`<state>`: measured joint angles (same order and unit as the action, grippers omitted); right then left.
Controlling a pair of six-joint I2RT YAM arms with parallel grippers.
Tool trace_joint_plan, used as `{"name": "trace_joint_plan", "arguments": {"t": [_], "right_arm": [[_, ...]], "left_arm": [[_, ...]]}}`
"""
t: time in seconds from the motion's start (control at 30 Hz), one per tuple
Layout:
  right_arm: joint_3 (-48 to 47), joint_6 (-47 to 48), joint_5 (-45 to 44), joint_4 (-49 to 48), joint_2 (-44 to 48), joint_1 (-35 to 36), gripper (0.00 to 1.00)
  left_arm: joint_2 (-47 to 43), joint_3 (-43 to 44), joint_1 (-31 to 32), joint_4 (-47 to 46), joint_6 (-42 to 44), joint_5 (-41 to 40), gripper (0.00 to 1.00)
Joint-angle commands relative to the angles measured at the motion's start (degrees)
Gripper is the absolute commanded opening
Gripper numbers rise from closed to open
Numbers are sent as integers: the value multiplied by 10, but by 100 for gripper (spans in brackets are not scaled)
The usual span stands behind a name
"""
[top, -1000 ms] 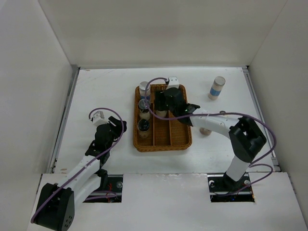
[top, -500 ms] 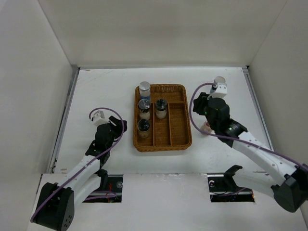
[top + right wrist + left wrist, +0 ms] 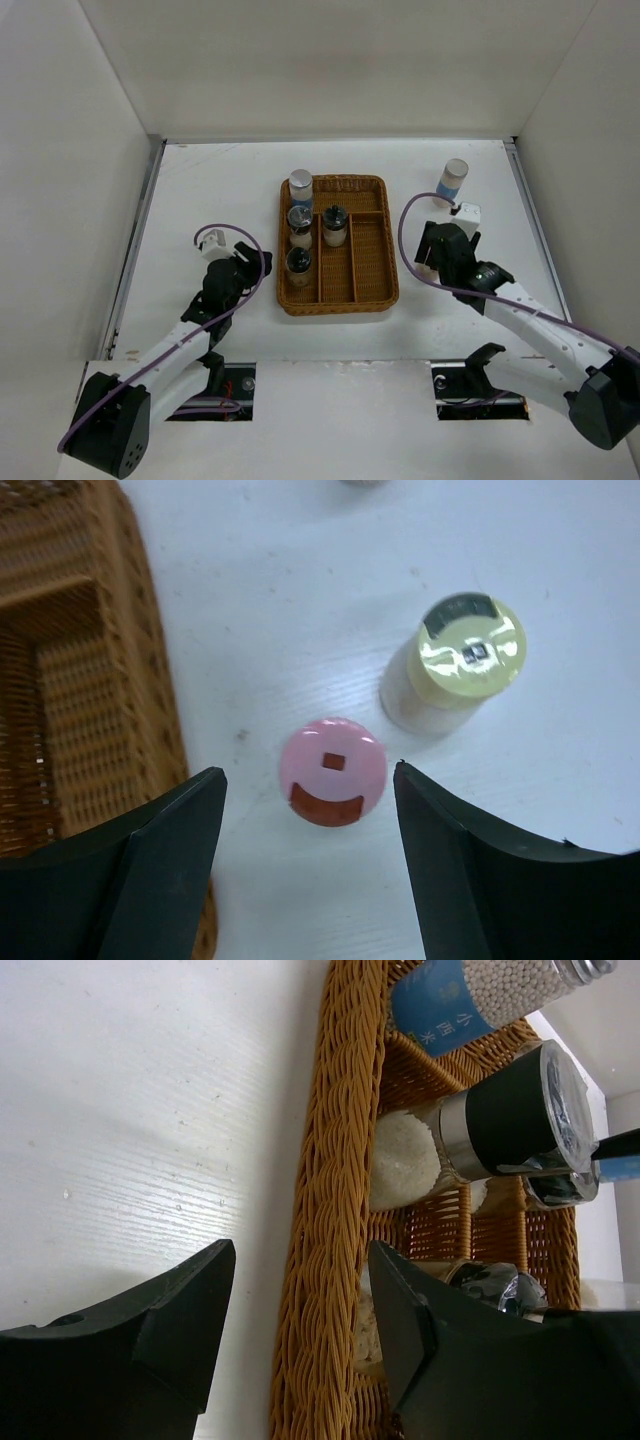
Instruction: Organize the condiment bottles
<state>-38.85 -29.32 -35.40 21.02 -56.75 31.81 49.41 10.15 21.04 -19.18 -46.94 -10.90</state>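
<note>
The wicker tray holds a silver-topped, blue-labelled bottle and three dark-capped jars. Another blue-labelled bottle stands on the table at the back right. My right gripper is open to the right of the tray. In the right wrist view it is open above the pink-capped bottle, with the cream-capped bottle just beyond. My left gripper is open and empty at the tray's left wall, which shows between its fingers.
White walls close in the table on the left, back and right. In the left wrist view the blue-labelled bottle and a dark-capped jar stand just inside the tray wall. The tray's right compartment holds nothing.
My right gripper left a dark-capped jar in the tray's middle compartment, swung right off the tray and now sits over the pink-capped bottle. My left gripper edged toward the tray.
</note>
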Motion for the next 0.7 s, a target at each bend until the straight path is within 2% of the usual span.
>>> {"name": "trace_joint_plan", "arguments": {"t": [0.0, 0.27, 0.4, 0.5, 0.67], "right_arm": [[12, -33, 5, -4, -4, -26, 74], [30, -29, 74, -77, -27, -66, 68], [24, -19, 77, -91, -47, -70, 55], [10, -9, 50, -91, -34, -61, 48], [-40, 22, 2, -97, 9, 5, 47]], "left_arm": [[5, 7, 2, -43, -2, 4, 54], [24, 0, 6, -58, -3, 4, 54], [35, 0, 6, -66, -3, 4, 54], [39, 1, 6, -68, -3, 4, 54], [39, 5, 4, -68, 1, 4, 54]]}}
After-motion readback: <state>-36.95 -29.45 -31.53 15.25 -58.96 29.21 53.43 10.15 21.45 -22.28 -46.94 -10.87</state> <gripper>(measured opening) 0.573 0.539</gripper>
